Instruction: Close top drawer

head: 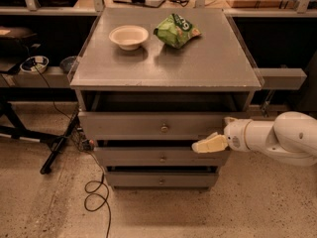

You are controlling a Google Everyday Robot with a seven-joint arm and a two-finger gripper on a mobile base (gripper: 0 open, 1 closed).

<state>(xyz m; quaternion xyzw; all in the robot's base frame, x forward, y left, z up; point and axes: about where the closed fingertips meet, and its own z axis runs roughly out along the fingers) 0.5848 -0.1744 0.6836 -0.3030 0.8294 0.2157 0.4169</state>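
Reaching in level from the right, gripper (198,146) at the lower edge of the top drawer (124,126), right of its knob (164,128). Clenched or released: released.

Gripper (210,144) low right, arm (277,138) extended leftward.

The grey surface (198,63) carries a pale bowl (129,36) near its back-left corner and a green snack bag (176,30) beside it, toward the back edge's middle. The pincer (202,145) sits below the front edge, toward the right corner.
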